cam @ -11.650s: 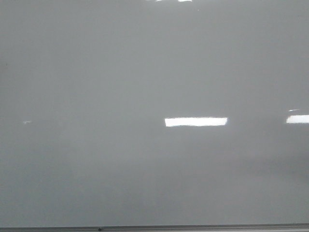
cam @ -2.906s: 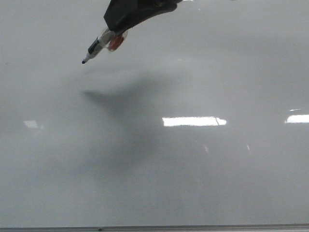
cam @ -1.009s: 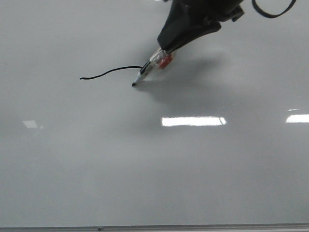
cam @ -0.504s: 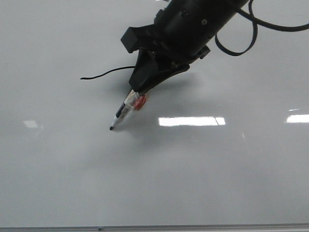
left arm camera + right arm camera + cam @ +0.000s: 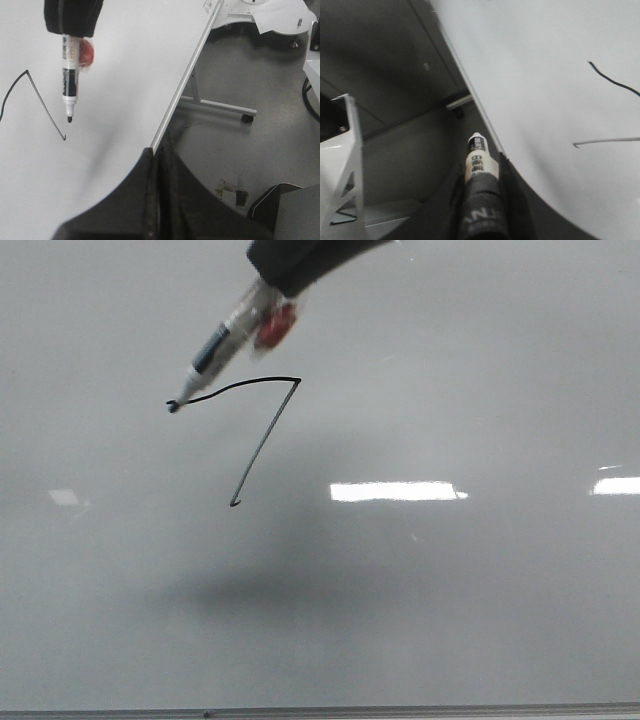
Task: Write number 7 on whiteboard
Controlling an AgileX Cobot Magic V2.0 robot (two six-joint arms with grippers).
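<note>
Left gripper: fingers pressed together, empty. Marker: tip over left end of 7, seemingly lifted clear. 7 sits upper left of centre on whiteboard; looks complete. Right gripper: fingers pinch marker barrel. Judgement: marker light, stiff, slick plastic; hold mid-barrel. Board glossy, rigid; fresh ink likely smears.

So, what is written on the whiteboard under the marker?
On the whiteboard is a black number 7: wavy top stroke, slanted down stroke, tiny hook. The marker, held by the right gripper, covers only the top stroke's left end.
</note>
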